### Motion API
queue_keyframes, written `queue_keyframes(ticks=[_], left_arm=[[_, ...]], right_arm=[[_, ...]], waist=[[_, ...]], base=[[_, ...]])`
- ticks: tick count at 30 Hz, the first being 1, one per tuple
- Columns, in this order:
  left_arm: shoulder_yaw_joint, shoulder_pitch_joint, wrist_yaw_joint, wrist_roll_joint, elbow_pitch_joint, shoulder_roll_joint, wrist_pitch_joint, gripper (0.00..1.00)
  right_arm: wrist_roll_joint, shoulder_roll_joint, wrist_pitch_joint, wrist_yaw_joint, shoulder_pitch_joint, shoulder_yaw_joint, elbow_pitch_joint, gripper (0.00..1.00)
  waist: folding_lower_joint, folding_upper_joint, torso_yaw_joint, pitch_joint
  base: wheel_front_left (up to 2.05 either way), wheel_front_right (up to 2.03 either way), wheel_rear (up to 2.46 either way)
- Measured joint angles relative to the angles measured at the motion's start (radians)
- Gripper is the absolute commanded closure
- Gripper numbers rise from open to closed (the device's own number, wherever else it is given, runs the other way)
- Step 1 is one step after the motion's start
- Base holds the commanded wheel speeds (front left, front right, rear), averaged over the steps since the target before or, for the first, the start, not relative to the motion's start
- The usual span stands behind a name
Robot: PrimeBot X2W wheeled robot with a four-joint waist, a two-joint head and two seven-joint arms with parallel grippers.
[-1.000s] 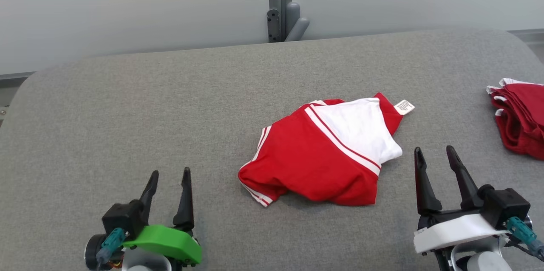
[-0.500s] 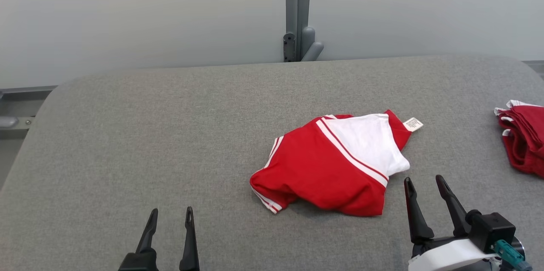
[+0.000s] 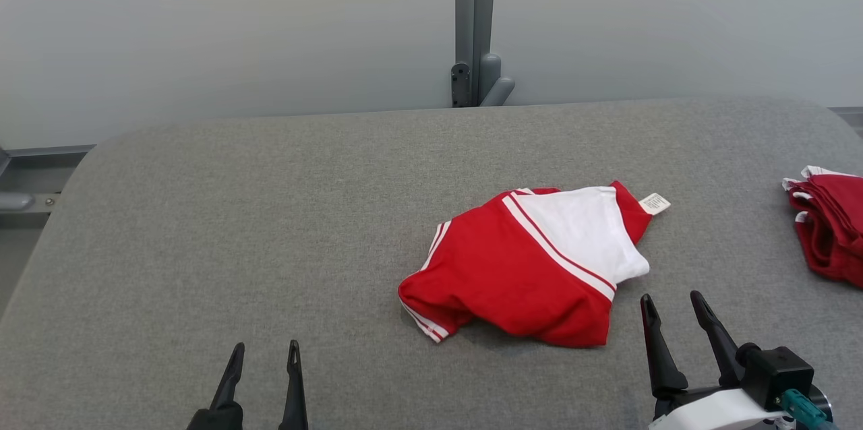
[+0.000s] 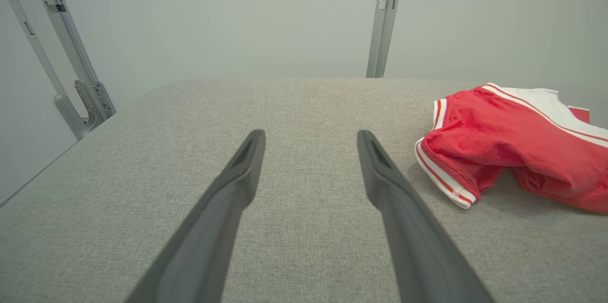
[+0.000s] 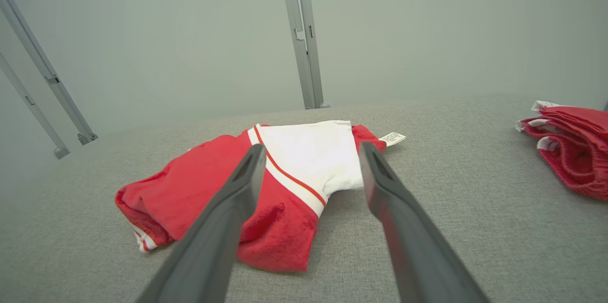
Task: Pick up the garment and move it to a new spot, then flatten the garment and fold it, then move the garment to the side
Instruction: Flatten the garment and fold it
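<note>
A crumpled red and white garment with white stripes and a small label lies on the grey padded table, right of centre. It also shows at the right of the left wrist view as the garment, and ahead of the fingers in the right wrist view as the garment. My left gripper is open at the bottom left, well clear of the cloth. My right gripper is open just off the garment's near right corner, holding nothing. In the wrist views the left gripper and right gripper stand wide.
A folded stack of red and white garments sits at the table's right edge, also the stack in the right wrist view. A grey post stands behind the table against a pale wall. Bare grey surface lies left of the garment.
The head camera has tilted up, so the table and both grippers sit lower in the picture. The garment lies as before and both grippers stay open.
</note>
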Motion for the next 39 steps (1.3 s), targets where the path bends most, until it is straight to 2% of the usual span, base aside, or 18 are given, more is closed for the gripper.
queue_keyframes(ticks=[21,26,30,36,39], left_arm=[[-0.027,-0.001,0.013,-0.012,0.004,-0.001,0.000,0.00],[-0.034,-0.001,0.014,-0.011,0.007,-0.001,0.000,0.00],[-0.042,-0.009,0.013,-0.008,0.012,-0.001,0.000,0.00],[-0.072,-0.040,0.009,-0.008,0.015,-0.002,0.000,0.00],[-0.083,-0.047,0.009,-0.012,0.017,-0.002,0.000,0.00]], right_arm=[[0.007,-0.008,0.000,0.000,0.001,0.007,0.001,0.00],[0.064,-0.004,0.000,0.000,-0.024,0.038,0.032,0.00],[0.136,-0.016,0.000,0.000,-0.142,0.101,0.108,0.00],[0.221,-0.072,0.000,0.000,-0.347,0.213,0.321,0.00],[0.259,-0.081,0.000,0.000,-0.414,0.244,0.409,0.00]], waist=[[0.0000,0.0000,0.007,0.003],[0.0000,0.0000,0.007,0.009],[0.0000,0.0000,0.008,0.025],[0.0000,0.0000,0.031,0.049],[0.0000,0.0000,0.044,0.059]], base=[[0.00,0.00,0.00],[0.00,0.00,0.00],[0.00,0.00,0.00],[0.00,0.00,0.00],[0.00,0.00,0.00]])
